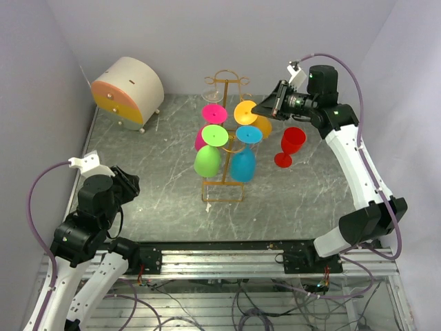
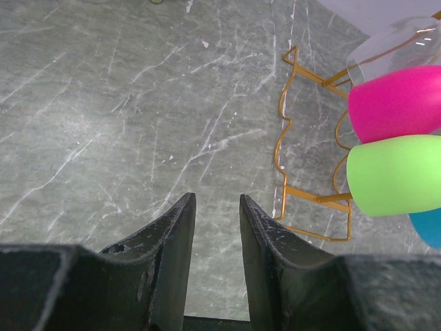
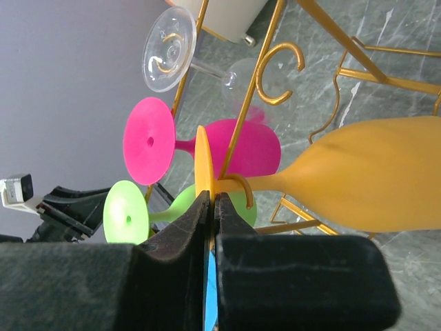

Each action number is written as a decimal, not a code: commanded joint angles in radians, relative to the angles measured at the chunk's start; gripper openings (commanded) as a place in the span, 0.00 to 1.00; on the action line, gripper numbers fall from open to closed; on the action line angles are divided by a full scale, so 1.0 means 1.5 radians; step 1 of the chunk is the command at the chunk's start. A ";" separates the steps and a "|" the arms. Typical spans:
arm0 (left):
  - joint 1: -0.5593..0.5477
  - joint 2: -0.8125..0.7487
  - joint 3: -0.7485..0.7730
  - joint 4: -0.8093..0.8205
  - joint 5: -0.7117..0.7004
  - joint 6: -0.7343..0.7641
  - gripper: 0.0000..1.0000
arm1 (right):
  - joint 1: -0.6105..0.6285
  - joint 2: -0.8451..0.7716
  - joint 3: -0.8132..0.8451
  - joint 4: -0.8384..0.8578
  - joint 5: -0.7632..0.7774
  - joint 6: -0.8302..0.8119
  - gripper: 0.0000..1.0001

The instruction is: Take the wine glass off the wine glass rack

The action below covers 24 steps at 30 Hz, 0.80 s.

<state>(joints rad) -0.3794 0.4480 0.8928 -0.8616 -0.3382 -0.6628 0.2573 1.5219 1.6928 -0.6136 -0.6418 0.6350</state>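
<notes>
A: Where is the left gripper (image 2: 217, 200)?
B: Over the worktop's (image 1: 151, 186) near-left corner, jaws half apart, holding nothing.
A: And the wine glass rack (image 3: 336, 36)?
B: It stands upright mid-worktop, with 5 glasses hung upside down.
A: The orange wine glass (image 3: 372, 183)?
B: It hangs on the rack's far right side. The right gripper (image 3: 211, 196) pinches its foot. 1 red glass (image 1: 291, 141) stands beside it.
</notes>
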 commanded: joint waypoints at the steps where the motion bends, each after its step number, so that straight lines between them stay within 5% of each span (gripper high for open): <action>1: -0.004 0.001 0.000 0.002 -0.016 -0.006 0.43 | 0.000 -0.022 -0.011 0.040 0.029 0.020 0.00; 15: -0.004 0.001 0.000 0.001 -0.016 -0.007 0.43 | -0.034 -0.087 -0.076 0.108 0.086 0.095 0.00; 24: -0.004 0.002 -0.001 0.002 -0.016 -0.006 0.43 | -0.052 -0.125 -0.173 0.213 0.034 0.184 0.00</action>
<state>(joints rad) -0.3794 0.4480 0.8928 -0.8616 -0.3382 -0.6662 0.1898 1.3590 1.4822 -0.4320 -0.5587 0.8333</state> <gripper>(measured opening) 0.431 0.026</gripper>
